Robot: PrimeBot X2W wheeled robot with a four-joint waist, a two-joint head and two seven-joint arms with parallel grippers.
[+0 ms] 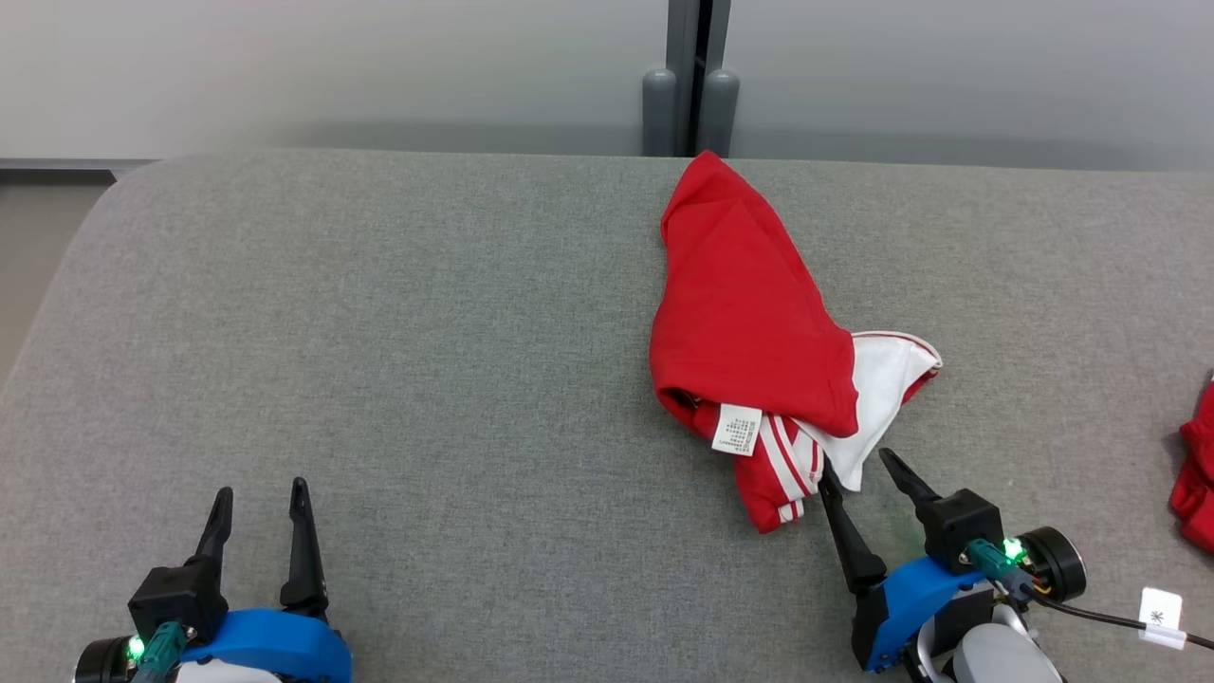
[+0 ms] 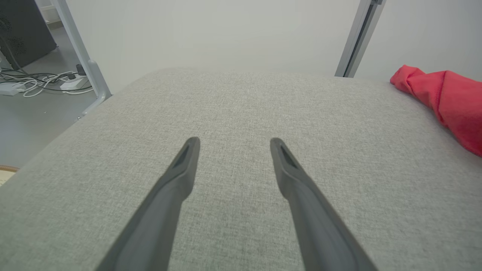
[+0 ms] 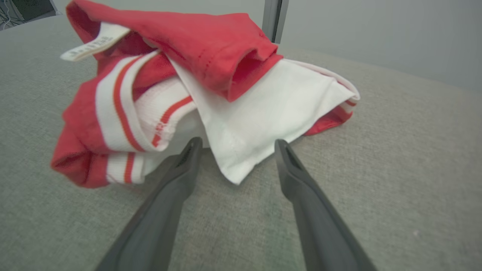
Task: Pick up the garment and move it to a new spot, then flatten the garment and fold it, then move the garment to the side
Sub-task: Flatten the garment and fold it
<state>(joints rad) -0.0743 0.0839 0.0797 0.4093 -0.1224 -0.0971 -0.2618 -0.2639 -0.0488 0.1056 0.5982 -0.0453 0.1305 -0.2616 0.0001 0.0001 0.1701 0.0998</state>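
The crumpled red cloth garment with white striped trim [image 1: 749,313] lies right of centre on the grey fabric tabletop [image 1: 427,332]. The right gripper [image 1: 855,465], jaws wide and empty at lower right, brackets its white corner. It should probably push deeper before closing, to catch several layers. The left gripper [image 1: 262,489] sits open, lower left.

The garment [image 1: 749,323] lies on the table [image 1: 427,379], right of centre in the head view, its far end at the table's back edge, just before the post [image 1: 690,76]. The right gripper [image 1: 856,465] sits at the lower right, with the garment's near corner between its fingers. The left gripper [image 1: 263,489] is at the lower left, well apart. Another cloth [image 1: 1197,474] lies at the right edge.
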